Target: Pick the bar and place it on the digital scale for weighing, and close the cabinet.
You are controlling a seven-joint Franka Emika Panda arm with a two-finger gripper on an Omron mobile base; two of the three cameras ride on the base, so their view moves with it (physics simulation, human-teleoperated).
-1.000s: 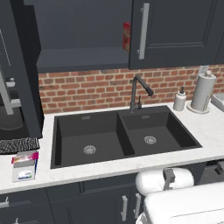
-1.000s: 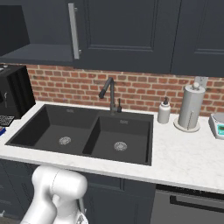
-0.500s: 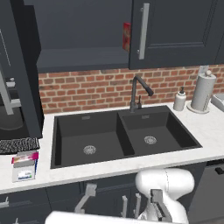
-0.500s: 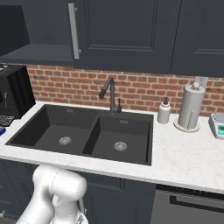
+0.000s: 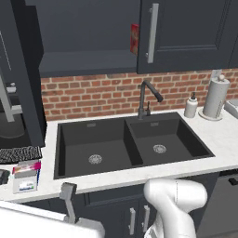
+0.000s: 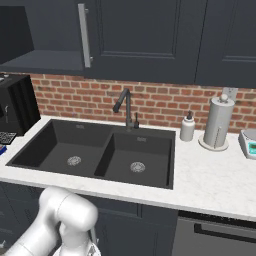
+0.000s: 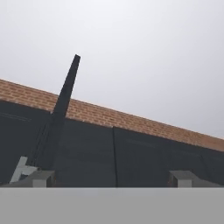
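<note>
Left base view: the cabinet has its left door swung open, so the inner shelf is in sight. At the right end of this shelf, half behind the edge of the shut door, stands a red-pink item. I cannot tell if this is the bar or a carton beside it. The digital scale sits at the far right edge of the counter, just beside the paper towel roll and well apart from the shelf opening. The sink lies between them.

Right base view: here the scale shows as a low pale box at the right edge of the counter. The shelf opening is at the upper left, next to the long silver handle.

Hand view: the gripper is opened wide and holds nothing, with one fingertip at each side. It looks up at the dark cabinet fronts.

The step in hand is, I judge, the reach to the left end of the counter. The hand should go left and down to what is likely the bar on the counter. It should then make sure which item is the flat bar, and close on its narrow sides.
</note>
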